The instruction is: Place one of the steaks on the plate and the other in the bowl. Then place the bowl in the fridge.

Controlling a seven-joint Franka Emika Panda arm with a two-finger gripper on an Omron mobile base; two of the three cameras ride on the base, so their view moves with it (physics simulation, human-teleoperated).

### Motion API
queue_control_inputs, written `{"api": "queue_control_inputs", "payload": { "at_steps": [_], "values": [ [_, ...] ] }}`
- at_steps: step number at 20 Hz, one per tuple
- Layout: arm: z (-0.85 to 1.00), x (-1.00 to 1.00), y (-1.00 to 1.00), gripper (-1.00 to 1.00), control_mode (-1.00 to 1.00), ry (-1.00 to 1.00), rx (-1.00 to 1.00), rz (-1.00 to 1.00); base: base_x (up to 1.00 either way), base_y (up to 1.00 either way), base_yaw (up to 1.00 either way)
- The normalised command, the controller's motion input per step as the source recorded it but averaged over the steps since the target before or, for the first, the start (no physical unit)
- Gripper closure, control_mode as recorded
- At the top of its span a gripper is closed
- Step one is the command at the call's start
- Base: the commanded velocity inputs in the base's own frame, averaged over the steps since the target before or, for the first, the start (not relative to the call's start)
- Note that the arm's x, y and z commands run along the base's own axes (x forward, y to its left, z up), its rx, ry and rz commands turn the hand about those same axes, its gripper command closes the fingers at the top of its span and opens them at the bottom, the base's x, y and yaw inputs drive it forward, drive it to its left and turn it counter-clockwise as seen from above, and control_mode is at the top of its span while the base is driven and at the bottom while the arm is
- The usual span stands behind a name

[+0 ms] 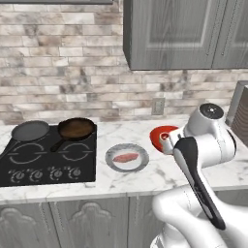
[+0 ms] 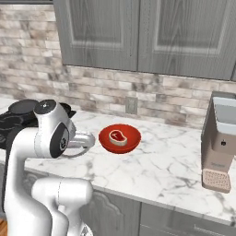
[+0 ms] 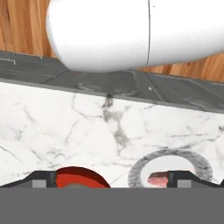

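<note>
Two fingertips (image 3: pixel 40 178) stand wide apart, the gripper (image 3: pixel 111 181) empty above the counter (image 2: pixel 175 166). Just beneath it lie the red bowl (image 2: pixel 120 138), holding the fat-rimmed steak (image 2: pixel 118 137), and beside the bowl the grey plate (image 1: pixel 127 158) with the pink steak (image 1: pixel 126 157). Beyond the plate sits the stove (image 1: pixel 46 157).

Pink steak (image 1: pixel 126 157) flat on grey plate (image 1: pixel 112 163); fat-rimmed steak (image 2: pixel 117 137) in red bowl (image 2: pixel 133 137) (both on counter, near each other).
</note>
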Motion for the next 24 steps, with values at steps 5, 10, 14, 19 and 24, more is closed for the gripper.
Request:
{"api": "queue_control_inputs", "payload": {
  "at_steps": [5, 10, 14, 19, 24],
  "values": [
    [-0.03, -0.02, 0.08, -1.0, 1.0, 0.0, -0.07, 0.07, -0.07, 0.02, 0.03],
    [0.0, 0.0, 0.0, -1.0, 1.0, 0.0, 0.0, 0.0, -0.37, 0.0, 0.03],
    [0.0, 0.0, 0.0, -1.0, 1.0, 0.0, 0.0, 0.0, -0.6, 0.0, 0.0],
    [0.0, 0.0, 0.0, -1.0, 1.0, 0.0, 0.0, 0.0, -0.38, 0.0, -0.14],
    [0.0, 0.0, 0.0, -1.0, 1.0, 0.0, 0.0, 0.0, -0.21, 0.0, -0.38]
  ]
}}
